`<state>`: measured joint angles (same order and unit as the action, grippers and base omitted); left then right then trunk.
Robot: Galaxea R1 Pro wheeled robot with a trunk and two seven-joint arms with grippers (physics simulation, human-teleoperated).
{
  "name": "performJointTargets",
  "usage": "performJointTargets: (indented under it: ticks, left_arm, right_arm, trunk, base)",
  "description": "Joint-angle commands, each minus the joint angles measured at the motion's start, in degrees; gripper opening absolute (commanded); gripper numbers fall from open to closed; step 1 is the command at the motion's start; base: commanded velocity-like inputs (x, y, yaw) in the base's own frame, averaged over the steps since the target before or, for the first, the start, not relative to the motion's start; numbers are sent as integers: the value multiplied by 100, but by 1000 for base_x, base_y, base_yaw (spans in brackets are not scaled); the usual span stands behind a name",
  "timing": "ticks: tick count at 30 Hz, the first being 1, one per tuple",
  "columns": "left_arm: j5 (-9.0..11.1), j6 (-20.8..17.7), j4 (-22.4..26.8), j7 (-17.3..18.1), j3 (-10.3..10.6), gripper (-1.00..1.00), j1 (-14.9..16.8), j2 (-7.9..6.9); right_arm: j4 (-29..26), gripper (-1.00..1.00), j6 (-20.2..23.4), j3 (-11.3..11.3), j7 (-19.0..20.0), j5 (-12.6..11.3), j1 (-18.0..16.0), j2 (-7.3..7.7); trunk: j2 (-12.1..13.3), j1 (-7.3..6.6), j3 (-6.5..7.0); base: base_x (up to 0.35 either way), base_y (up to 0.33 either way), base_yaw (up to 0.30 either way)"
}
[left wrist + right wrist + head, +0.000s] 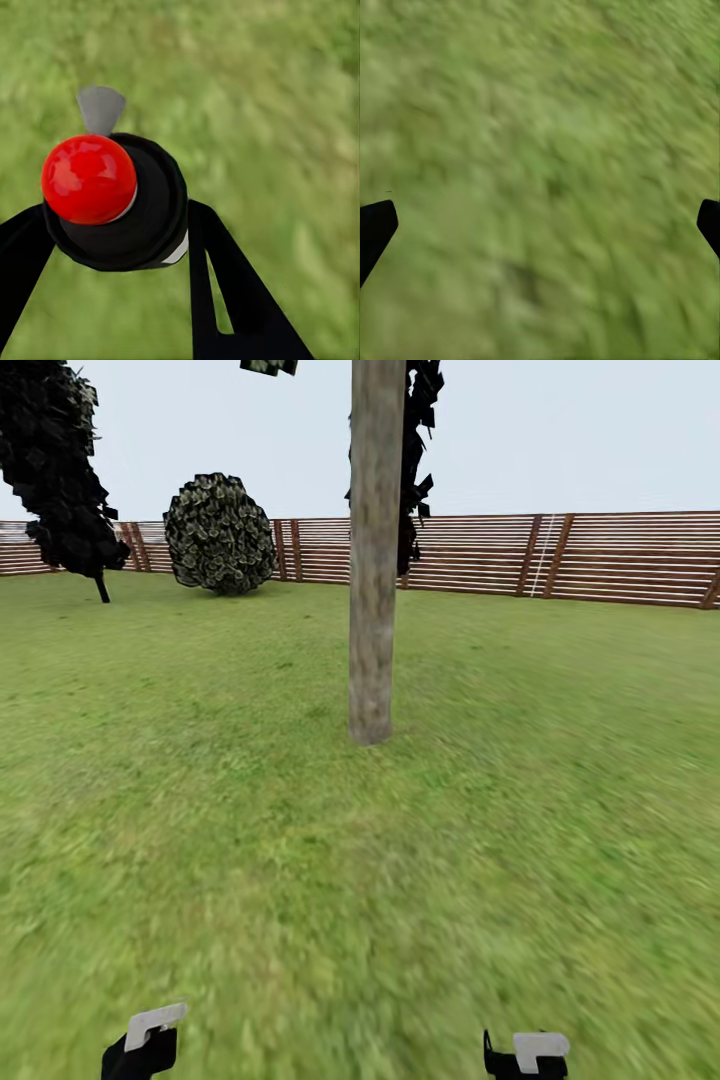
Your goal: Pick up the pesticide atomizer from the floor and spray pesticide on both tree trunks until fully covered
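Note:
The pesticide atomizer [112, 199], a black body with a glossy red cap and a grey nozzle, sits between the black fingers of my left gripper [112, 240], which is shut on it above the grass floor [270, 112]. One tree stands straight ahead in the head view, and its thick pale grey-brown tree trunk [373, 560] rises from the lawn some way beyond both arms. My left gripper [142, 1048] and right gripper [526, 1058] show at the bottom edge. In its wrist view the right gripper [541, 229] is open over bare grass, its fingertips [375, 232] wide apart.
A brown slatted fence [600, 557] runs across the back. A round leafy bush [220, 535] and a black conifer [62, 470] stand at the far left, and another dark conifer [418, 450] is behind the trunk. Open grass [360, 880] lies between me and the tree.

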<state>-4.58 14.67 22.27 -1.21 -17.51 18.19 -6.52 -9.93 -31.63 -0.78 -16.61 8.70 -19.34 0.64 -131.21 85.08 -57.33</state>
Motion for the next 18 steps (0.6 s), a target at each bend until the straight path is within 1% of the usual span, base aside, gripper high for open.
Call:
performJointTargets:
  ticks: [1,7,11,18]
  left_arm:
    - [-7,-6,-6,-1,2,-100,0,1]
    - [-14,-2,1,4,1,-100,-54,0]
    - [-15,-7,-2,-1,26,-100,-61,19]
    - [-8,0,-3,11,7,-100,-62,10]
  right_arm:
    - [1,100,7,-1,0,0,0,-2]
    - [0,100,8,-8,0,-6,0,-9]
    - [-7,100,8,-8,0,-8,0,-11]
    - [-24,100,8,6,-12,-9,0,-11]
  trunk:
    - [0,0,0]
    - [0,0,0]
    - [0,0,0]
    - [0,0,0]
  base:
    - [340,0,0]
    - [340,0,0]
    - [340,0,0]
    - [340,0,0]
